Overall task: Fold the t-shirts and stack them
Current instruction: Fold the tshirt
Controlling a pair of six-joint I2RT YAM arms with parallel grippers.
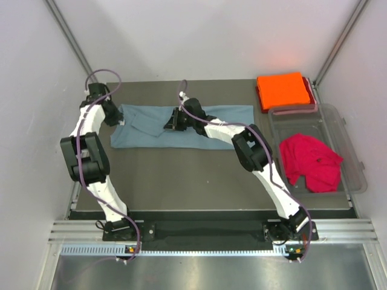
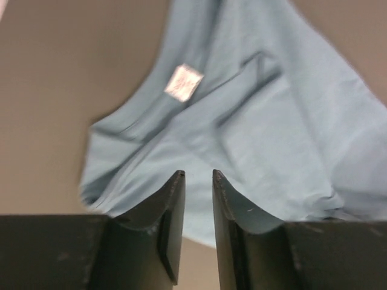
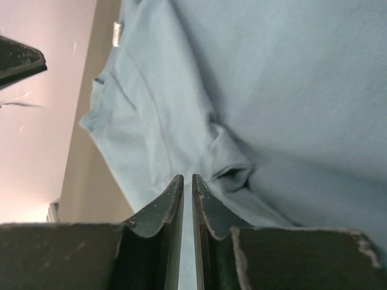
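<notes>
The grey-blue t-shirt (image 1: 145,134) lies folded lengthwise into a long strip across the back of the table, collar end to the left. My left gripper (image 1: 123,119) hovers at its left end, jaws slightly apart and empty (image 2: 196,173), above the shirt (image 2: 272,121) near its white neck label (image 2: 183,82). My right gripper (image 1: 170,122) is low over the shirt's left-middle, jaws nearly together with nothing seen between them (image 3: 187,177), beside a small pucker in the cloth (image 3: 233,172). The orange t-shirt (image 1: 282,89) lies folded at the back right. The red t-shirt (image 1: 309,162) lies crumpled in the tub.
A clear plastic tub (image 1: 357,163) stands along the right side of the dark table (image 1: 181,181). White walls close in the left, the back and the right. A metal rail with both arm bases runs along the near edge.
</notes>
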